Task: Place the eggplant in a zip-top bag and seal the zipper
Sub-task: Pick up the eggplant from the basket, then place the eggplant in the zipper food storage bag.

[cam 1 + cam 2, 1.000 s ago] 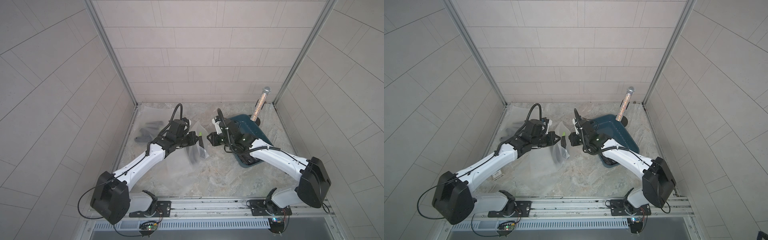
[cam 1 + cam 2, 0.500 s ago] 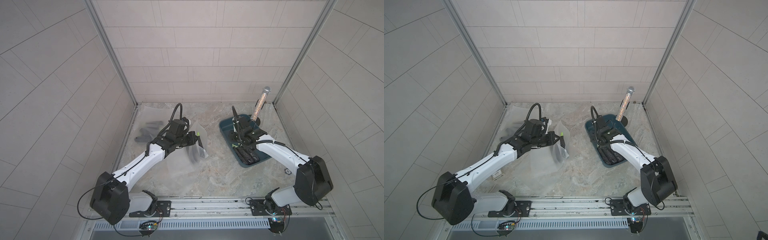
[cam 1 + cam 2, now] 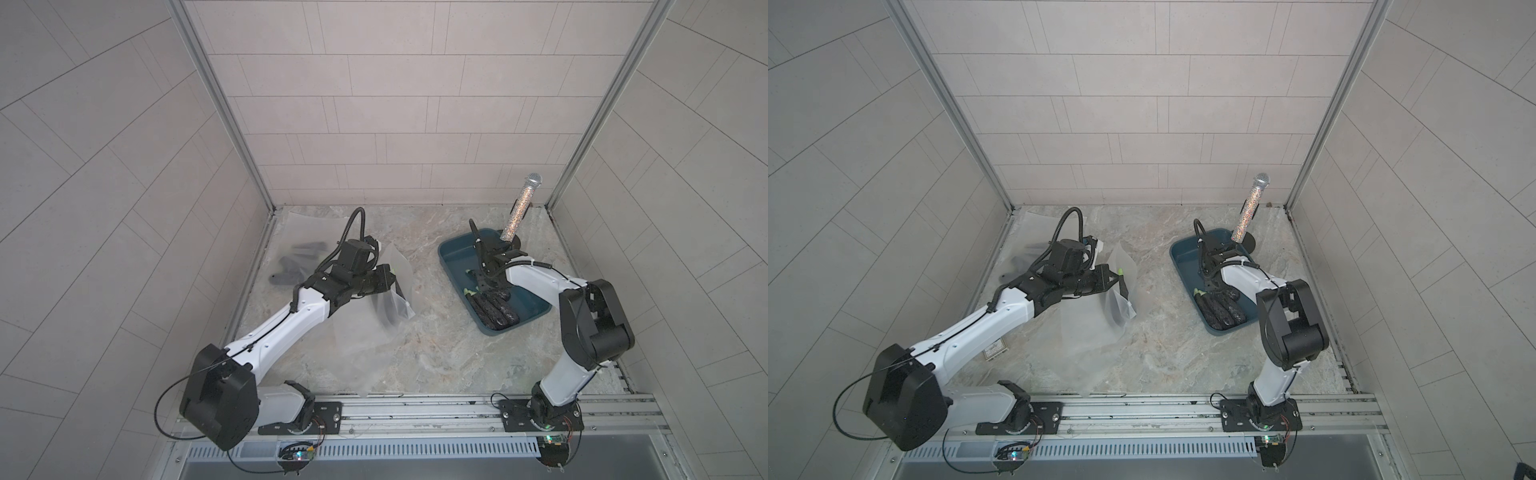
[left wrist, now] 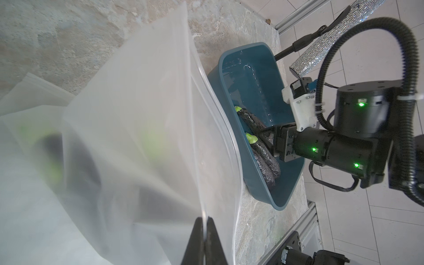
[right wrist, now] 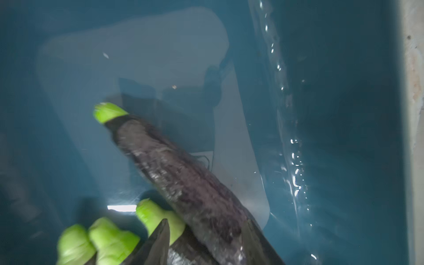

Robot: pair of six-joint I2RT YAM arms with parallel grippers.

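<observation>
Both busy: my right fingers (image 5: 159, 241) apart, straddling eggplant (image 5: 183, 183) mid-body in bin (image 5: 344, 114); looks firm, slick, light. Left fingers (image 4: 197, 241) clamped on floppy bag (image 4: 137, 114) rim.

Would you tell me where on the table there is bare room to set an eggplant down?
Free: the table strip between the held bag and the bin; the front patch between bin and rail; the bin's far end. Crowded: the bin's near end, with eggplants and the right gripper, and the left side under bags.
</observation>
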